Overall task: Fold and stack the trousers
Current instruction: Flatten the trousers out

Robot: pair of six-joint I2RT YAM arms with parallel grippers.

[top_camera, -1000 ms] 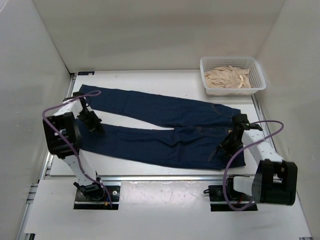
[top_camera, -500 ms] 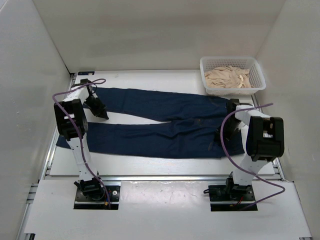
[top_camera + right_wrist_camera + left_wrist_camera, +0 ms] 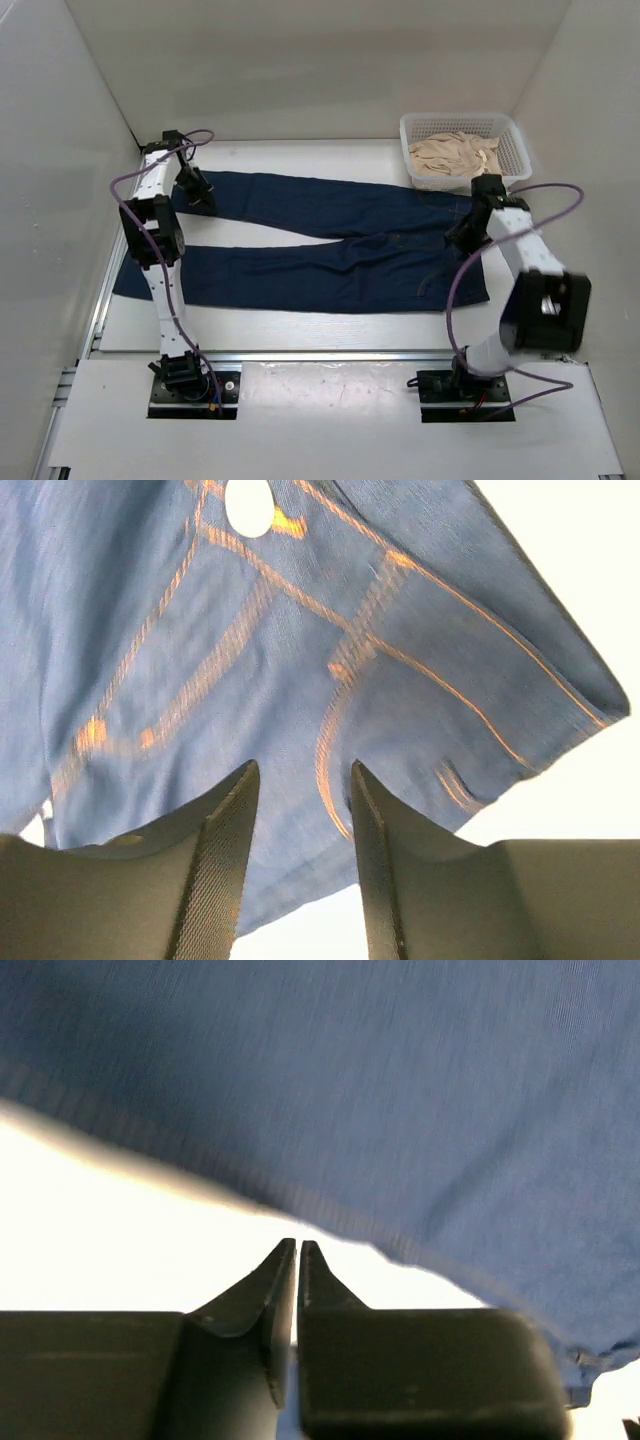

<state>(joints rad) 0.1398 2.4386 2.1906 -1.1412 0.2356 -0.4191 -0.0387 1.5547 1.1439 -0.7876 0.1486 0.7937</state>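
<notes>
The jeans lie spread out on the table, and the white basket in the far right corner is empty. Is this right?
Not quite: the basket is not empty; it holds beige cloth, as the top view shows. The rest holds.

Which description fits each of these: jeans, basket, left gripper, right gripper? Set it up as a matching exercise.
Column one:
1 jeans
2 basket
3 left gripper
4 right gripper

Column two:
a over the waist end, jaws apart
b far right corner, beige cloth inside
c at a leg hem, jaws nearly shut
d spread out flat

Pairs: 1-d, 2-b, 3-c, 4-a
</notes>
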